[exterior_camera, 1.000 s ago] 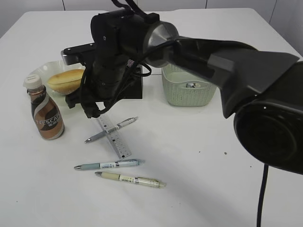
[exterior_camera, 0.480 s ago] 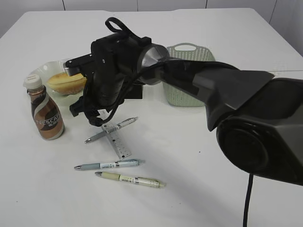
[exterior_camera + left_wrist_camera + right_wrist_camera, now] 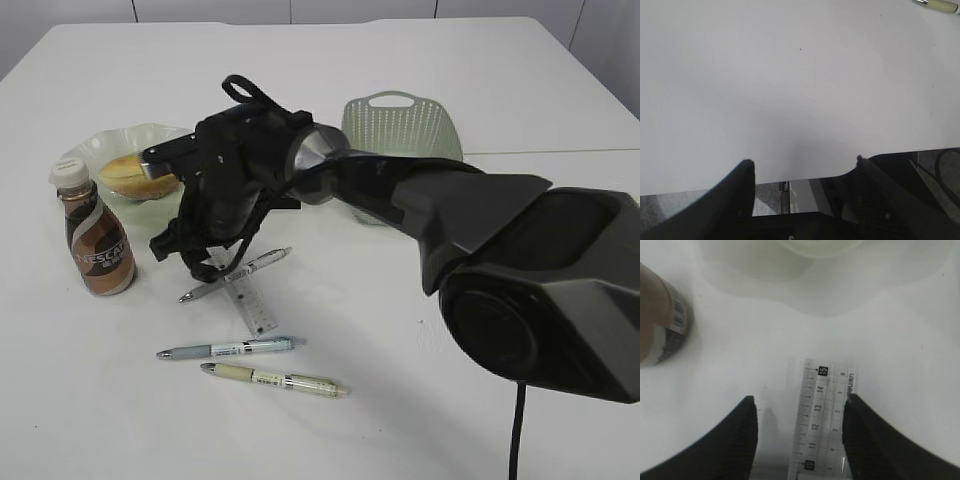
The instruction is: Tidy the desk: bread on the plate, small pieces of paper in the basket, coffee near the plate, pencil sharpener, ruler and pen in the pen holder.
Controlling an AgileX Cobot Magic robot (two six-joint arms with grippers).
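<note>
My right gripper [image 3: 200, 266] reaches across to the left and hangs low over the far end of the ruler [image 3: 250, 300]. In the right wrist view it [image 3: 800, 398] stands open, with the ruler [image 3: 822, 415] flat on the desk [image 3: 110, 420] between its fingers, close to the right one. The bread [image 3: 138, 174] lies on the plate [image 3: 160, 135], and the coffee [image 3: 96, 238] stands just in front of it. Behind the arm is the basket [image 3: 402, 128]. The pen holder, the paper and the pencil sharpener are hidden. My left gripper [image 3: 803, 161] is open and empty over bare desk.
Three pens lie near the ruler: a silver one [image 3: 236, 272] crossing it, a blue-grey one [image 3: 230, 348] and a beige one [image 3: 275, 380]. The beige pen's tip [image 3: 939, 4] shows at the top right of the left wrist view, and the desk's front edge runs just under the left fingers.
The right gripper has come down and nearer to the ruler's far end. The basket now shows higher behind the arm. The left arm has not moved.
</note>
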